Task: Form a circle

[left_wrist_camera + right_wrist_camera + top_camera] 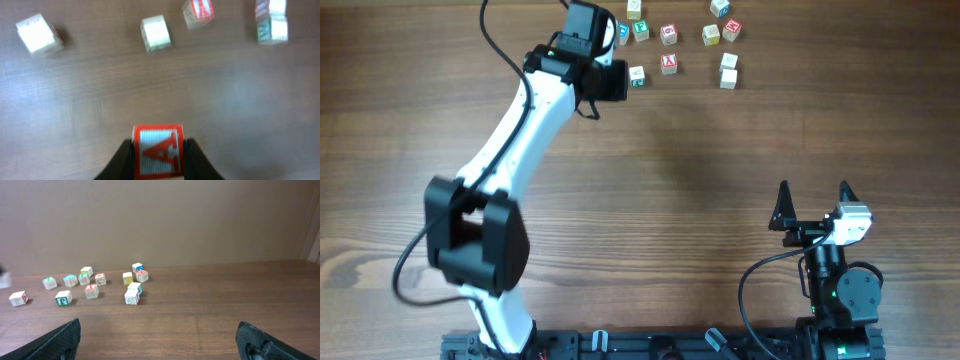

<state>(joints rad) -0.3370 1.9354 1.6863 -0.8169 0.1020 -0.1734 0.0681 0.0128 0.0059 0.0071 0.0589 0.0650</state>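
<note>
Left claw (159,160), red-framed A cube (158,149) clamped between its jaws

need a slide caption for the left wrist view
Left end effector shut on a red-framed letter A block, other letter blocks lying ahead on the wooden table.

My counter (670,190) is brown wood, its grain running side to side under soft, even light. Behind the counter's far edge rises a plain tan wall (200,220), with a paler strip (316,247) at its right end.
</note>
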